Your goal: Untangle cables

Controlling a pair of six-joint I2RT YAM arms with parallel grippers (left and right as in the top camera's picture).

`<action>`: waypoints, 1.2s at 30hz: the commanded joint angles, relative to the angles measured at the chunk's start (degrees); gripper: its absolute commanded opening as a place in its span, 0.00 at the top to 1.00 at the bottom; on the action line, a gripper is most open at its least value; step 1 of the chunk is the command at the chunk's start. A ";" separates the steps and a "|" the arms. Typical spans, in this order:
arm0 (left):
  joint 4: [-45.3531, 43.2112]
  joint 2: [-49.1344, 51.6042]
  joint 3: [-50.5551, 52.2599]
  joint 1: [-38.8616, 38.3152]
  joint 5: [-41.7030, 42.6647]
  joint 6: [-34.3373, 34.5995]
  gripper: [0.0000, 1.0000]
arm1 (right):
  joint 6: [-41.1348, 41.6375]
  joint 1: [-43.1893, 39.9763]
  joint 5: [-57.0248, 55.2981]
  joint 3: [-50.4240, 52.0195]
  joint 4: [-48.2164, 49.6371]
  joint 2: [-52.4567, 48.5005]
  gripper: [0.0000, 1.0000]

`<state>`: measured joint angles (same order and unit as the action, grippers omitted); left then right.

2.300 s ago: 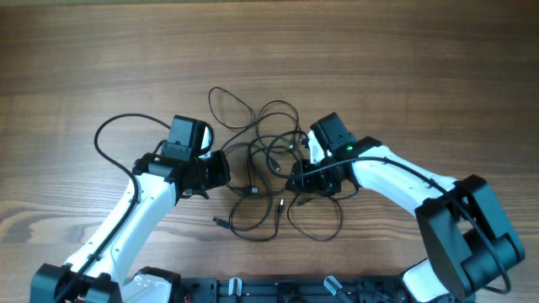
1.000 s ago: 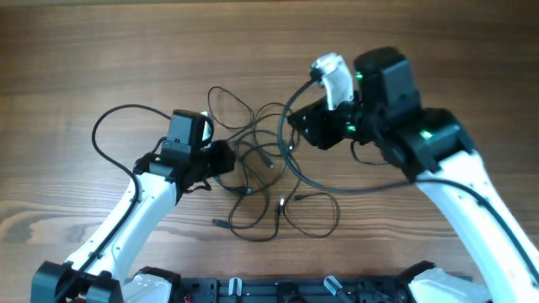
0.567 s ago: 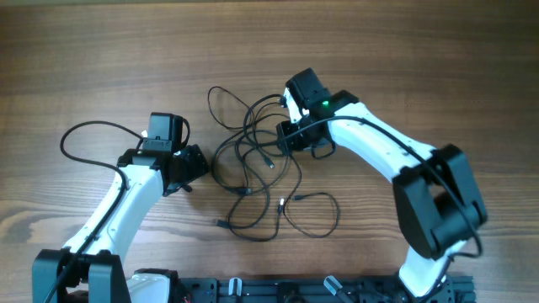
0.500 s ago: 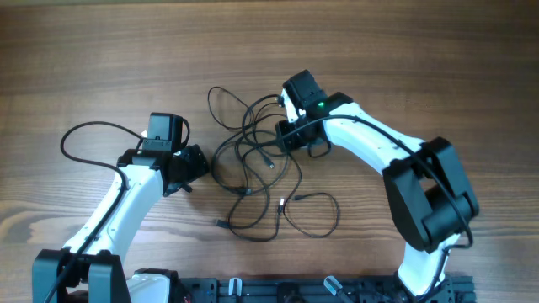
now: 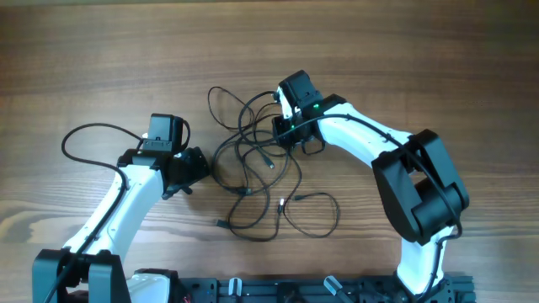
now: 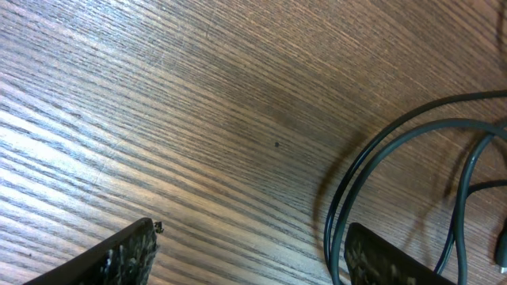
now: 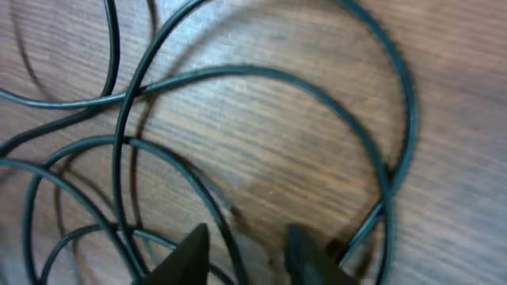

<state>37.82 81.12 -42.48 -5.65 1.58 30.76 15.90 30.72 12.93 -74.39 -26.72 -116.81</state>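
Tabletop (image 5: 84,50) carries the cable tangle (image 5: 261,168) just right of the left pincer (image 6: 249,253), whose fingers stand wide apart over bare wood, probably ready to reach in. The right pincer (image 7: 242,255) straddles one strand (image 7: 235,222); whether it is clamped I cannot tell.

The table (image 5: 421,50) is matt wood with fine grain. The cables (image 7: 409,103) wear smooth, faintly glossy dark plastic sheathing. The left gripper (image 6: 252,229) has fingers (image 6: 127,255) faced in rough, grainy black material.
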 commanded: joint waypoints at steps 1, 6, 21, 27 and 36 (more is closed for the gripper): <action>0.17 0.33 -0.26 0.15 0.35 0.57 0.22 | 0.87 0.46 5.92 -0.13 -2.16 -1.64 0.84; 0.17 0.33 -0.26 0.15 0.35 0.57 0.21 | 0.81 0.44 6.01 -0.33 -8.85 0.07 0.91; -35.63 0.33 -0.26 0.15 44.37 2.86 0.08 | -2.47 0.20 11.32 -14.82 -16.02 37.57 0.96; -32.33 0.33 -0.26 0.15 49.18 2.49 0.08 | -3.48 0.20 8.72 -14.80 -19.28 38.93 0.96; -25.40 0.31 -0.26 5.64 56.65 -2.91 0.21 | 0.15 0.20 -6.32 -14.75 -27.12 38.25 0.96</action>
<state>13.96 81.45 -42.37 -3.07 50.46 29.36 15.35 30.83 8.36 -88.64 -53.78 -78.22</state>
